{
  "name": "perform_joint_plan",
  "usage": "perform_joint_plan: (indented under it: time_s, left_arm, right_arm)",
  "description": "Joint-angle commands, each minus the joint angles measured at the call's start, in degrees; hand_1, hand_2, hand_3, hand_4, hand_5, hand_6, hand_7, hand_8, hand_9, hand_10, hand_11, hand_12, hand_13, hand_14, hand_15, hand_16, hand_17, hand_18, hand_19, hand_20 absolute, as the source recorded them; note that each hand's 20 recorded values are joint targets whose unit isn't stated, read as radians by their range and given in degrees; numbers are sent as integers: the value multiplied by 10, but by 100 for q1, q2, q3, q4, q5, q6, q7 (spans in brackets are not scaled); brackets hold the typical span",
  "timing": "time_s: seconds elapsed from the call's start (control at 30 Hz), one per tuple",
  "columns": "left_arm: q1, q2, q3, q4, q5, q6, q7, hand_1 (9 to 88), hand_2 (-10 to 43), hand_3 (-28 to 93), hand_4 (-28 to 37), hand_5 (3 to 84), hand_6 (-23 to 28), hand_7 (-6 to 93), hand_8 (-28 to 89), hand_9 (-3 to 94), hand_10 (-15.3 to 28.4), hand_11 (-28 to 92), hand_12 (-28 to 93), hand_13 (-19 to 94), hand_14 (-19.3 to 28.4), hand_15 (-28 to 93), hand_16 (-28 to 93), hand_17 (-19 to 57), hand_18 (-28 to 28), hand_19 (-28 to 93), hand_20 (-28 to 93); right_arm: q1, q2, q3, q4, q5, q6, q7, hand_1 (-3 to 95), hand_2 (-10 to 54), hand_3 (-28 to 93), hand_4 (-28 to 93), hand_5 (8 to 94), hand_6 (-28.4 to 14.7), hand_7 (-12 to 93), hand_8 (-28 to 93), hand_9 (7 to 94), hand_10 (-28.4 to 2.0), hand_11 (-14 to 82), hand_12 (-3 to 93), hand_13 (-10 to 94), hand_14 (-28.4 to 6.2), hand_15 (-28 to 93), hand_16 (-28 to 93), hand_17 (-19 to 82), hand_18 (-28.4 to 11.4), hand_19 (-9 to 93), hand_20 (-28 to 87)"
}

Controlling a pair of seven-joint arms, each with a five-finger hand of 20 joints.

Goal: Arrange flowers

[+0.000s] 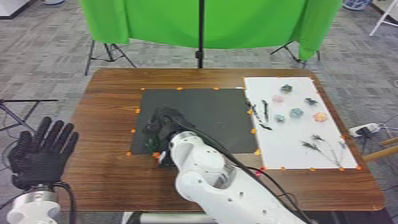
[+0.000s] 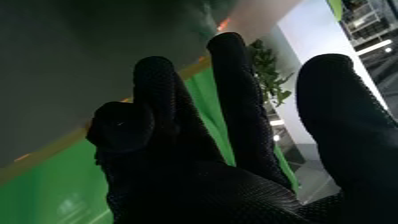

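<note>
Over the left part of the black mat (image 1: 222,100) is my right hand (image 1: 169,122), reaching in across the table. The right wrist view shows this hand (image 2: 213,185) open, its thumb apart from loosely extended fingers and one finger more bent. Green leaves (image 2: 268,70) appear beyond the gap beside the thumb; whether they touch the hand is unclear. My left hand (image 1: 40,155) is held open at the table's left side. On the white sheet (image 1: 280,135) are a pink flower (image 1: 277,99), an orange flower (image 1: 320,117), several bluish-green ones (image 1: 297,112) and thin stems (image 1: 330,150).
Dark twigs (image 1: 258,114) lie across the border between mat and sheet. Orange tape marks (image 1: 253,131) line both areas on the brown table (image 1: 107,115). A green cloth (image 1: 213,30) on stands hangs behind the table. My right arm crosses the table's front part.
</note>
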Motion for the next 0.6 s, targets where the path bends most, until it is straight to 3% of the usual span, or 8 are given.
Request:
perform_joint_plan:
  time_s: [0.03, 0.23, 0.37, 0.43, 0.6]
  left_arm:
    - [267, -130, -24, -59, -33, 53, -6, 251, 173, 771, -283, 408, 86, 88, -96, 369, 151, 187, 92, 275, 156, 305, -68, -64, 130, 341, 115]
    - [235, -242, 20, -33, -18, 46, -63, 251, 173, 771, -283, 408, 85, 88, -96, 370, 152, 188, 92, 275, 155, 305, -68, -65, 131, 342, 116]
    - [338, -308, -23, -92, 21, 32, -19, 252, 173, 770, -283, 409, 86, 88, -96, 369, 152, 187, 92, 275, 156, 306, -67, -65, 130, 342, 116]
    - [367, -327, -41, -120, 31, 28, 14, 251, 173, 771, -283, 409, 86, 88, -96, 369, 151, 188, 92, 275, 156, 306, -68, -65, 130, 342, 116]
    - [336, -359, -46, -124, 56, -71, 40, 252, 173, 770, -283, 409, 86, 88, -96, 370, 152, 188, 92, 275, 155, 305, -67, -65, 131, 342, 116]
  right_arm:
    - [-74, 236, 369, -320, 126, -3, 66, 237, 19, 822, -216, 653, -43, 151, -127, 385, -270, 224, 157, 316, -273, 832, 124, 295, -283, 932, 653]
    - [-185, 413, 677, -552, 423, -197, 240, 239, 29, 820, -217, 655, -49, 145, -128, 388, -271, 213, 154, 319, -273, 820, 125, 291, -283, 932, 643]
    - [-432, 872, 1376, -945, 652, -309, 214, 242, 25, 826, -214, 620, -66, 143, -124, 395, -272, 209, 155, 320, -273, 815, 125, 292, -284, 932, 626]
    - [-606, 1146, 1921, -1262, 964, -795, 262, 267, -6, 834, -223, 584, -81, 142, -125, 419, -271, 203, 154, 331, -267, 800, 126, 287, -284, 928, 579]
    - [-1259, 1899, 2877, -1803, 417, -556, 448, 315, -68, 833, -237, 554, -84, 133, -123, 459, -254, 188, 150, 376, -237, 728, 115, 275, -284, 902, 500]
